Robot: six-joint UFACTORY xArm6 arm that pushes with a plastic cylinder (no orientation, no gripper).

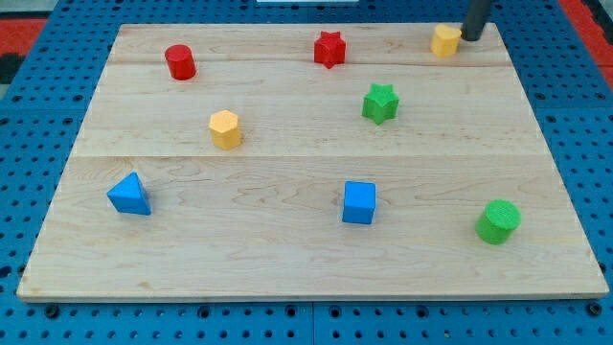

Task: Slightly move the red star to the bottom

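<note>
The red star (329, 49) lies near the top edge of the wooden board (287, 259), a little right of the middle. My rod comes down at the view's top right; my tip (471, 37) rests just right of a small yellow block (444, 40), touching or nearly touching it. The tip is far to the right of the red star, with the yellow block between them.
A red cylinder (180, 61) stands at the top left. A green star (380, 103) lies below and right of the red star. A yellow hexagonal block (225, 128), a blue triangular block (129, 195), a blue cube (359, 202) and a green cylinder (498, 221) lie lower down.
</note>
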